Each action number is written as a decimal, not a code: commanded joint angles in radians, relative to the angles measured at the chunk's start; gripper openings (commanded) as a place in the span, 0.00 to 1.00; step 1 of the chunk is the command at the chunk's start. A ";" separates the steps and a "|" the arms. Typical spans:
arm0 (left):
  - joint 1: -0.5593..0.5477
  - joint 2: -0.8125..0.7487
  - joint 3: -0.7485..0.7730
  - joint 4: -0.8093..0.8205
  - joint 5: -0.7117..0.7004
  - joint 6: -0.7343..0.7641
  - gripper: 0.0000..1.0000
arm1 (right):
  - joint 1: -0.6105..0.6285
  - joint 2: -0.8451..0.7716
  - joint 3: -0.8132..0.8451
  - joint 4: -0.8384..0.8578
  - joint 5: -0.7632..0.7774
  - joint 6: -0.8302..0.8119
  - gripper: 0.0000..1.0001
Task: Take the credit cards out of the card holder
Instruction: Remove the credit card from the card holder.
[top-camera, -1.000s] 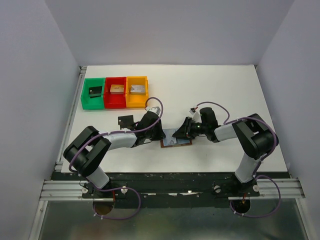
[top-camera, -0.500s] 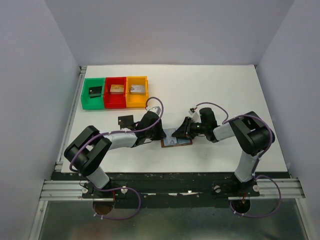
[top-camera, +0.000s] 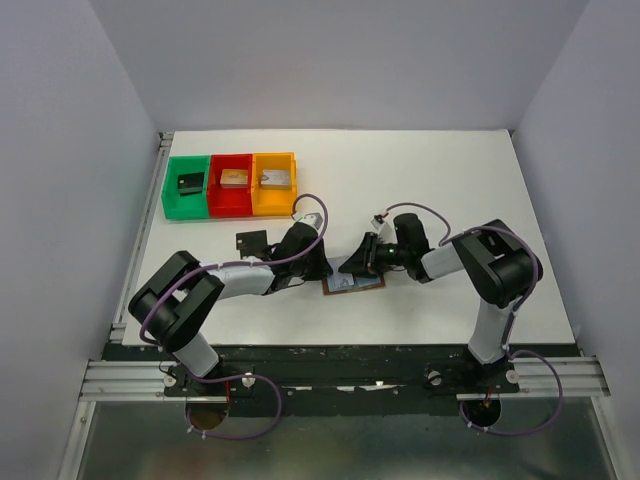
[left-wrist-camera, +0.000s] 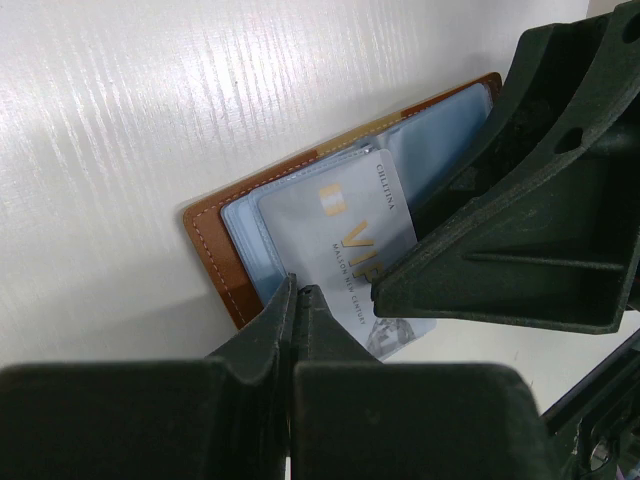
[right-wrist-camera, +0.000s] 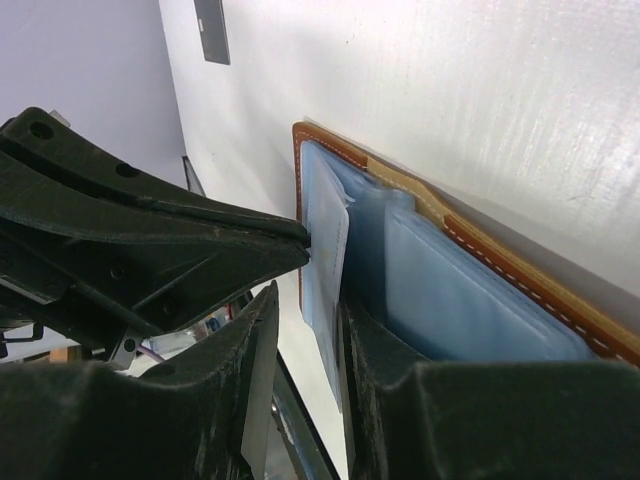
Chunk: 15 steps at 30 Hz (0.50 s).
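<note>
card holder (top-camera: 350, 284) lies open on the counter (top-camera: 450, 170), near the front edge, between my two arms; brown leather side down, pale blue lining up

left fingers (left-wrist-camera: 295, 320) are pressed together with nothing between them; tips sit low at the holder's edge, touching the grey card (left-wrist-camera: 345, 225)

grey card is marked VIP and is partway out of a blue pocket; one end overhangs the leather edge; in the right wrist view its free edge is tilted up off the lining

right fingers (top-camera: 361, 263) are apart, one on each side of that raised edge; the gap looks wider than the card, no clamp visible; right and left fingers nearly meet over the holder

black card (top-camera: 250, 242) lies flat on the counter just beyond my left forearm, apart from the holder

green bin (top-camera: 186, 212), red bin (top-camera: 231, 211) and orange bin (top-camera: 274, 210) stand in a touching row at the far left; one block in each; well apart from the holder
</note>
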<state>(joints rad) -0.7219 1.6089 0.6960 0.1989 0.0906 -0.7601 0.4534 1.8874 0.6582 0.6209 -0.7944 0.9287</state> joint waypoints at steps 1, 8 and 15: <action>-0.014 0.028 -0.021 -0.009 0.038 0.011 0.00 | 0.027 0.024 0.020 0.033 -0.039 0.005 0.37; -0.013 -0.015 -0.041 -0.044 -0.023 -0.007 0.04 | 0.025 -0.025 0.009 -0.027 -0.017 -0.030 0.35; -0.013 -0.049 -0.056 -0.053 -0.049 -0.016 0.12 | 0.024 -0.062 0.011 -0.107 0.007 -0.074 0.34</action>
<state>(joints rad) -0.7265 1.5799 0.6666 0.1928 0.0776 -0.7723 0.4706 1.8668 0.6613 0.5781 -0.7979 0.9028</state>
